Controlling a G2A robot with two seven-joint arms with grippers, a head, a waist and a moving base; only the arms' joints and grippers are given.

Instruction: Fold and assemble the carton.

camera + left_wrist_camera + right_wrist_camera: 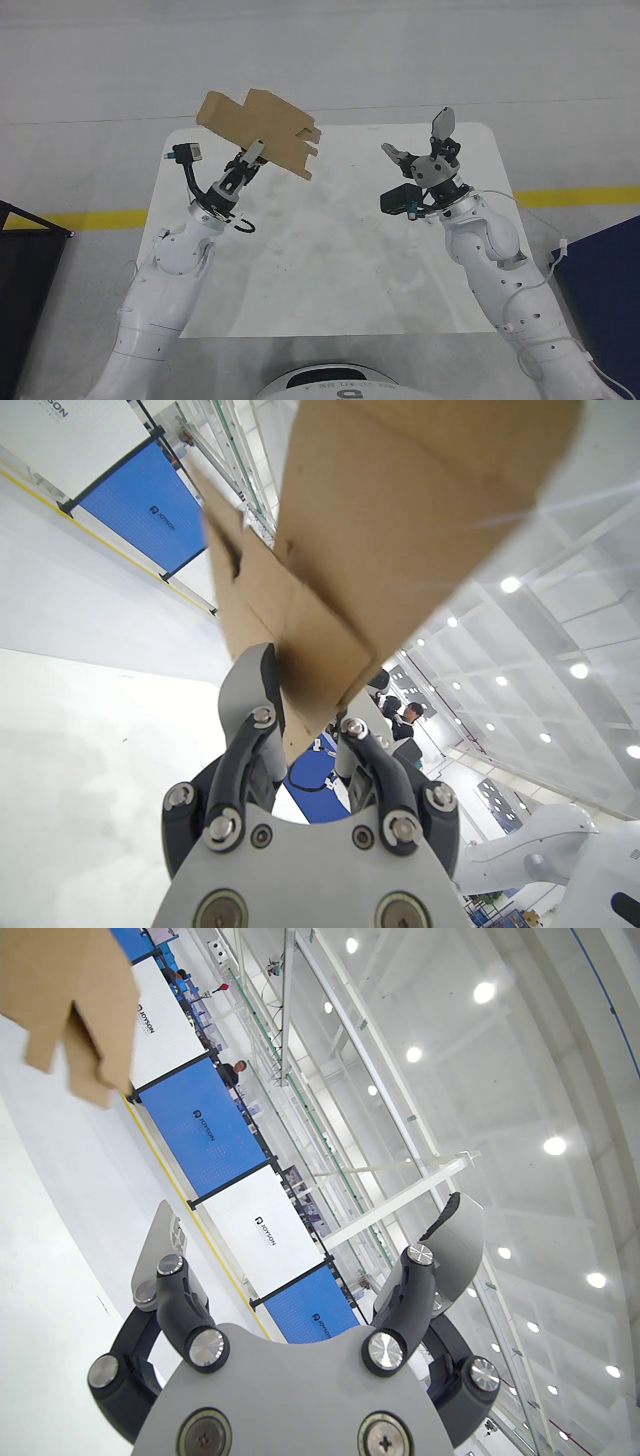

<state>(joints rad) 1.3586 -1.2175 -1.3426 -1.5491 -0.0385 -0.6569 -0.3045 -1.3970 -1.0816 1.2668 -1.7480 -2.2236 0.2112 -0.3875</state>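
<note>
A flat brown cardboard carton (pixel 258 127) is held up in the air above the far left part of the white table (pixel 330 260). My left gripper (pixel 251 155) is shut on its lower edge; in the left wrist view the carton (pixel 350 565) rises from between the fingers (pixel 250 685), with flaps spreading overhead. My right gripper (pixel 420 138) is raised over the far right part of the table, open and holding nothing, well apart from the carton. In the right wrist view its fingers (pixel 460 1238) stand wide, and a corner of the carton (pixel 75 1013) shows far off.
The table's far edge runs just behind both grippers. Grey floor with a yellow line (pixel 580 196) lies around the table. Blue and white partition panels (pixel 225 1138) stand far off.
</note>
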